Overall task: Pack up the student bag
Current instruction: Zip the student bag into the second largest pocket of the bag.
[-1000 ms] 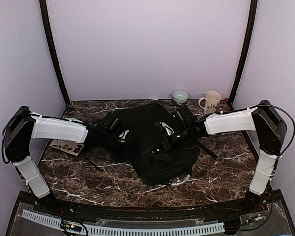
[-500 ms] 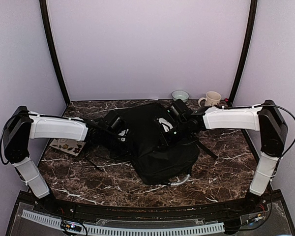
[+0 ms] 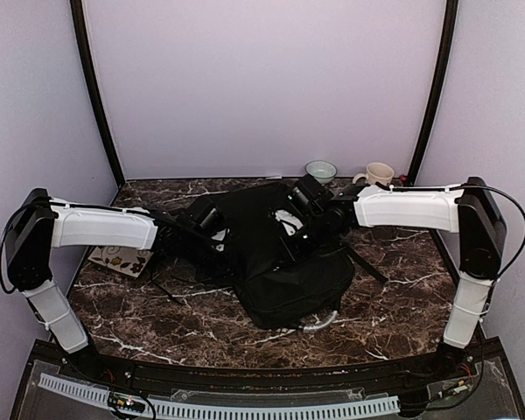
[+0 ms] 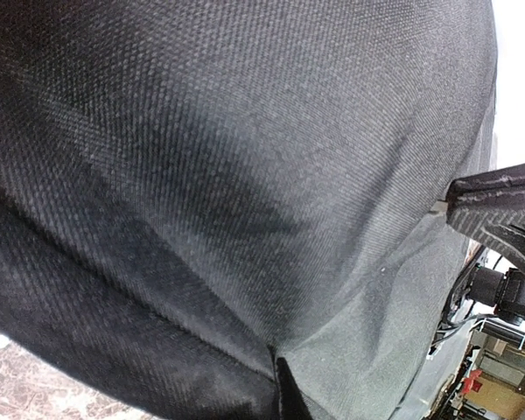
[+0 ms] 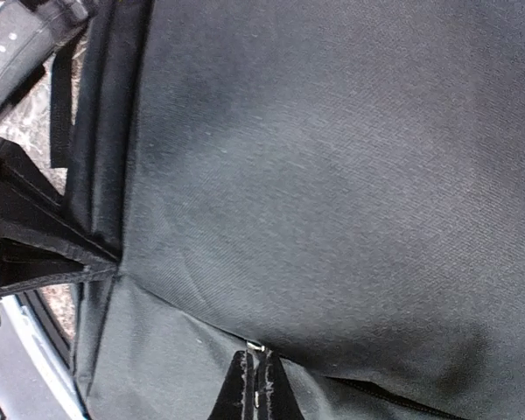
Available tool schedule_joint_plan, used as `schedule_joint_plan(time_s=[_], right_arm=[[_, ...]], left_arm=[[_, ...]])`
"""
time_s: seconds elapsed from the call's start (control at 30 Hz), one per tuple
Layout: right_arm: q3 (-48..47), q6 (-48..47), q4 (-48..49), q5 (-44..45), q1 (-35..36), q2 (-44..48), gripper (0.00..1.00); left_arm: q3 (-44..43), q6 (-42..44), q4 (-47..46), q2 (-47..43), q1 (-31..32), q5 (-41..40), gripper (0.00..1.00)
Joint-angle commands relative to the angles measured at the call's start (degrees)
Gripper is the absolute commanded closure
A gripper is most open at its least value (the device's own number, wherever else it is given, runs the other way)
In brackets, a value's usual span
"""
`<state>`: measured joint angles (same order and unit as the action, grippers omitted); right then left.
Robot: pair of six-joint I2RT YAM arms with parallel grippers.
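Note:
The student bag [image 3: 284, 271], a large black fabric backpack, lies flat in the middle of the marble table, its silvery loop handle [image 3: 320, 321] at the near edge. My left gripper [image 3: 215, 234] is at the bag's left side. In the left wrist view black cloth [image 4: 245, 175] fills the frame and the gripper [image 4: 284, 398] is shut on a fold of it. My right gripper [image 3: 289, 245] reaches over the bag's top from the right. In the right wrist view the gripper [image 5: 255, 385] is shut on a small silver zipper pull [image 5: 256, 347] at a seam.
A small pale bowl [image 3: 321, 170] and a cream mug [image 3: 378, 178] stand at the back right by the wall. A picture card [image 3: 118, 260] lies under the left arm. A black strap [image 3: 367, 262] trails off the bag's right side.
The right arm has turned and lifted slightly over the bag, its gripper still pinched at the seam. The left arm has barely shifted.

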<state>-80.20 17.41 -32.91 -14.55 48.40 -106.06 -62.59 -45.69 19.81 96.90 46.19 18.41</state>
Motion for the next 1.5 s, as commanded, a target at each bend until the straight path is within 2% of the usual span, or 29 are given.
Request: schedule_joint_plan(time_s=[0.0,0.2,0.33,0.5,0.73,1.0,1.2,1.33,1.47], right_arm=[[1.77,-1.35,-2.14,5.63,0.33,0.77,1.00],[0.99,-3.62,-5.62,21.64,-0.07,0.58,1.00],[1.54,-3.06,-5.99,26.42,-1.76,1.40,1.00],[3.52,-2.46,-5.97,28.95,-4.69,3.20,1.00],[8.42,-2.69,-4.65,29.87,-11.02,6.26,1.00],[7.67,-5.10,-7.36,29.56,-13.14,5.71,1.00],[5.39,-5.97,-10.96,29.43,-14.52,6.60,1.00],[5.69,-6.32,-9.53,28.93,-14.59,7.95,1.00],[6.73,-5.91,-7.37,28.48,-14.67,8.91,1.00]], left_arm=[[-0.60,0.95,2.67,-2.04,0.21,-1.67,1.00],[-0.51,2.60,6.03,-3.25,0.21,-3.97,1.00],[0.12,3.81,9.61,-4.30,0.13,-6.53,1.00],[-0.94,4.57,13.42,-4.94,-0.05,-8.12,1.00],[-7.47,5.35,20.08,-4.99,-0.05,-9.19,1.00],[-10.90,3.48,24.58,-5.90,-0.05,-8.40,1.00],[-11.44,0.52,25.80,-7.36,-0.13,-7.09,1.00],[-10.96,0.28,25.68,-7.77,-0.07,-6.39,1.00],[-6.93,1.00,22.21,-9.46,-0.13,-6.98,1.00]])
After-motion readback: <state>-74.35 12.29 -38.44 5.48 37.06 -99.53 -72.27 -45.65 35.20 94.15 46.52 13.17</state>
